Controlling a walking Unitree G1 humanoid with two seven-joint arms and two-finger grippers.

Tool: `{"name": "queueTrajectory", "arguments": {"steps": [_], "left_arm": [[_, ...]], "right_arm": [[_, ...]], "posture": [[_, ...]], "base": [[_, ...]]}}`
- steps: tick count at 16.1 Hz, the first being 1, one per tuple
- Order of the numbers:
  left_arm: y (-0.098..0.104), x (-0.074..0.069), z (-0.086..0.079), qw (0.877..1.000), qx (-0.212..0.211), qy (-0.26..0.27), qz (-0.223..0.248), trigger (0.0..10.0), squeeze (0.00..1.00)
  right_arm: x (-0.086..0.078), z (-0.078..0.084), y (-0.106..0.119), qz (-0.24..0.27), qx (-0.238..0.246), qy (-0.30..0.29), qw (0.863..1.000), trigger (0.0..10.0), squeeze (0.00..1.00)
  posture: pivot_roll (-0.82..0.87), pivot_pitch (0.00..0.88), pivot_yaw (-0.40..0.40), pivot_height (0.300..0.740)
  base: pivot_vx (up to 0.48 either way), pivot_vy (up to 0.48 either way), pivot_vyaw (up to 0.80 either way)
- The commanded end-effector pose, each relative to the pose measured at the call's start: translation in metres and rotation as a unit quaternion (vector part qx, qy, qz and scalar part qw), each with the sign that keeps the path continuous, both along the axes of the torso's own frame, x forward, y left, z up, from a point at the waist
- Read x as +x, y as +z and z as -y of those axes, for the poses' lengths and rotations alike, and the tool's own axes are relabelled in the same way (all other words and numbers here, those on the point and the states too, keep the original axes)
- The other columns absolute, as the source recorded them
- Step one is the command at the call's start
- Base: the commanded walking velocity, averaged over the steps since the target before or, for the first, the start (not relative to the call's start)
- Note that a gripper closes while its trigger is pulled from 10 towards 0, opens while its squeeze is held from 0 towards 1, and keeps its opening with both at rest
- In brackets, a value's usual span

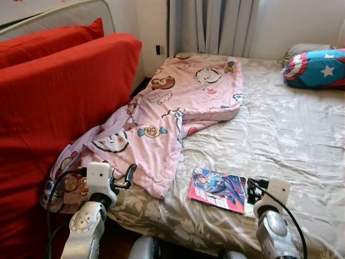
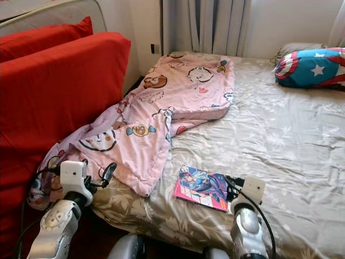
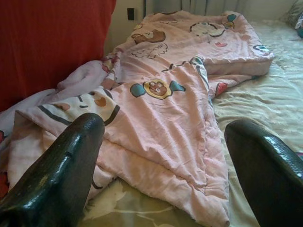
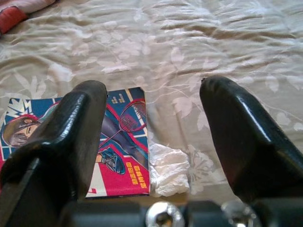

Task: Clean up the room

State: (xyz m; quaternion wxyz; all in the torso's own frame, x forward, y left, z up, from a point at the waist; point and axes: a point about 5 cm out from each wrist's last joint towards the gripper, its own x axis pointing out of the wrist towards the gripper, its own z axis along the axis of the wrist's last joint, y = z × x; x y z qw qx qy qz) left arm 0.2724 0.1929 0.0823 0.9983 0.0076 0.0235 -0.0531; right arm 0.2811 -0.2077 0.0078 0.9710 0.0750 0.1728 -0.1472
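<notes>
A rumpled pink blanket (image 1: 178, 102) with cartoon prints lies along the left side of the bed, one corner hanging off toward the red cushions. A colourful comic book (image 1: 218, 189) lies flat near the bed's front edge. A crumpled white tissue (image 4: 168, 168) lies against the book's edge. My left gripper (image 1: 129, 175) is open just short of the blanket's lower corner (image 3: 189, 156). My right gripper (image 1: 253, 189) is open right beside the book (image 4: 125, 156), low over the sheet, with the tissue between its fingers' line and nothing held.
The bed has a beige floral sheet (image 1: 280, 135). A star-and-shield pillow (image 1: 315, 69) rests at the far right. Large red cushions (image 1: 59, 102) stand close on the left. Curtains (image 1: 215, 27) and a wall outlet (image 1: 158, 49) are behind the bed.
</notes>
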Motion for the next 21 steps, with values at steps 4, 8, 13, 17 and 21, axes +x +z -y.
{"name": "queueTrajectory", "arguments": {"steps": [4, 8, 13, 17, 21], "left_arm": [[0.008, -0.005, -0.002, 1.0, 0.011, -0.011, 0.004, 10.0, 0.0], [0.016, -0.022, 0.005, 1.0, 0.008, -0.022, 0.002, 10.0, 0.0], [0.029, -0.038, 0.009, 1.0, 0.006, -0.026, -0.001, 10.0, 0.0], [0.038, -0.051, 0.004, 1.0, 0.015, -0.024, -0.014, 10.0, 0.0], [0.04, -0.059, 0.005, 0.999, 0.018, -0.024, -0.026, 10.0, 0.0]], "right_arm": [[0.014, 0.006, 0.006, -0.027, -0.016, -0.002, 1.0, 10.0, 0.0], [0.027, 0.019, 0.013, -0.058, 0.026, -0.034, 0.997, 10.0, 0.0], [0.045, 0.013, 0.027, -0.107, -0.143, 0.14, 0.974, 10.0, 0.0], [0.054, 0.028, 0.042, -0.174, -0.31, 0.253, 0.9, 10.0, 0.0], [0.045, 0.04, 0.036, -0.233, -0.364, 0.332, 0.838, 10.0, 0.0]], "posture": [[0.09, 0.109, 0.052, 0.627], [0.11, 0.199, 0.046, 0.627], [0.14, 0.245, 0.042, 0.627], [0.17, 0.274, 0.042, 0.627], [0.2, 0.279, 0.043, 0.627]], "base": [[0.0, 0.0, 0.0], [0.0, 0.0, 0.0], [0.0, 0.0, 0.0], [0.0, 0.0, 0.0], [0.0, 0.0, 0.0]]}}
